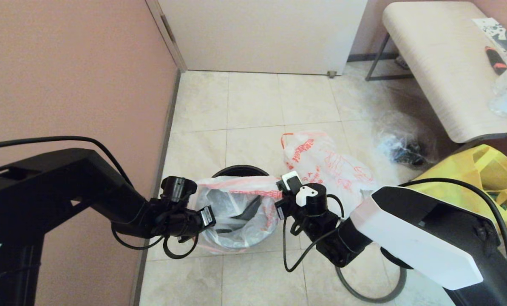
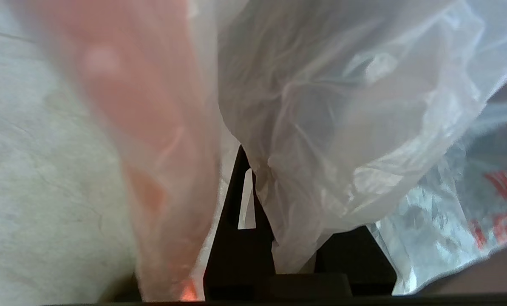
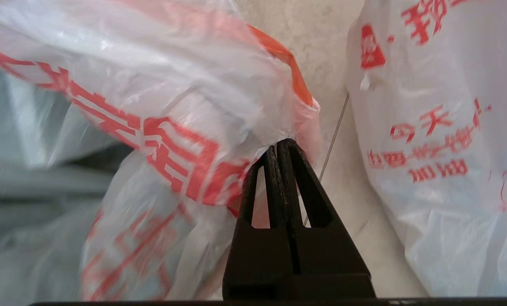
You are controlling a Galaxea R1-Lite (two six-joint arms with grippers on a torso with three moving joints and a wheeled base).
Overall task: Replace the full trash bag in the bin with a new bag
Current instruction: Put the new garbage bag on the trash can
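Film of the new bag (image 1: 236, 221), thin, white and crinkled, with red lettering and an orange-red band along its edge, was stretched open between the two grippers over the bin (image 1: 240, 170); only an arc of the bin's round black rim was seen behind the bag, on the pale tiled floor (image 1: 253, 106). The left gripper (image 1: 208, 216) was placed at the bag's left edge, its dark fingers closed on a gathered fold of plastic; the right gripper (image 1: 281, 187) was placed at the opposite edge, its black wedge-shaped fingers pressed together on the hem.

The full trash bag (image 1: 325, 165), bulgy and translucent with red print and an orange-red handle, was set on the floor just right of the bin and behind the right gripper. A clear plastic bag (image 1: 400, 144) with dark contents was seen further right, near a yellow fabric tote (image 1: 491, 170) and under a pale bench (image 1: 440, 63).

The whole layout was given by the head view alone. In the left wrist view, the bunched film of the new bag (image 2: 342, 106) was shown caught at the left gripper (image 2: 257, 178); in the right wrist view, the right gripper (image 3: 277, 144) was shown pinching the lettered edge of the new bag (image 3: 151, 106), with the full trash bag (image 3: 440, 127) close beside it.
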